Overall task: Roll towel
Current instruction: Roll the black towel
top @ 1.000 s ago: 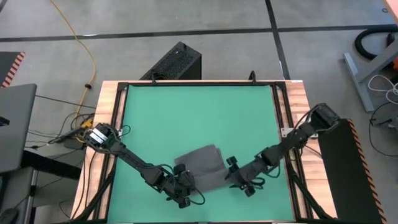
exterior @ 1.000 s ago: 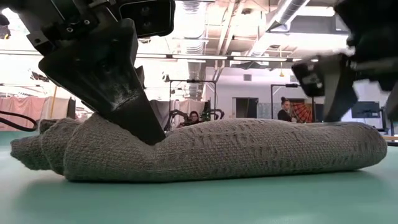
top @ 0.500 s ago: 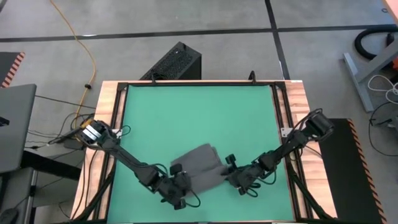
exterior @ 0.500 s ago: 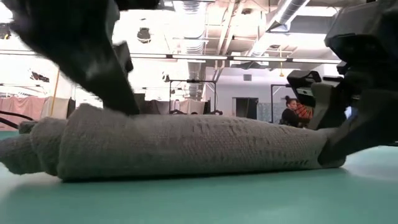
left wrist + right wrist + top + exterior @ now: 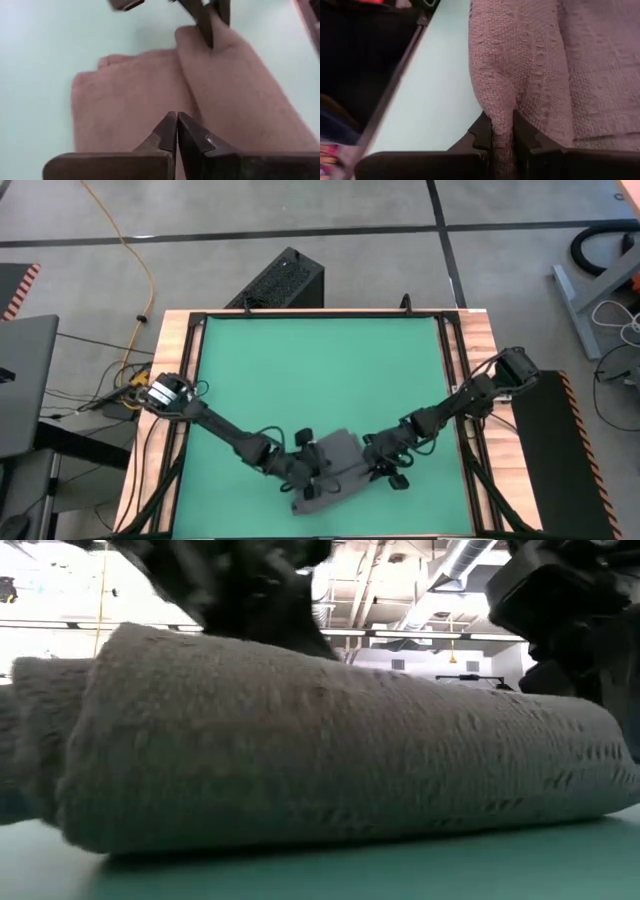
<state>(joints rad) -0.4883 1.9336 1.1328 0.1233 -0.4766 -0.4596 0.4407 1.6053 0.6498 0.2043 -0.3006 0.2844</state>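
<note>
Both grippers are working at the towel [image 5: 333, 468], near the front edge of the teal mat [image 5: 320, 370]. Towel is lying as a thick grey roll, lengthwise across the low view [image 5: 330, 780], resting on the mat surface.

L gripper [image 5: 305, 463] is sitting at the towel's left end in the high view. In the L wrist view my fingers [image 5: 176, 131] are pressed together tip to tip, no gap showing, cloth lying just beyond and under them. Can't tell whether any fabric is caught between the tips, so calling it closed, not a confirmed pinch.

R gripper [image 5: 383, 458] is sitting at the towel's right end. R wrist view: my fingers [image 5: 481, 131] are pinching a ridge of the knit fabric [image 5: 520, 75], fold of cloth standing up between the two pads. Mat is showing pale beside the towel there, w/ the table's dark frame edge [image 5: 395, 85] beyond it.

Low view: both arms are coming down onto the roll from above, dark, close to the lens. Ceiling lights & ducting are showing behind.

Wooden table border [image 5: 170, 380] is showing around the mat; yellow cable [image 5: 140, 270] is trailing on the floor.
</note>
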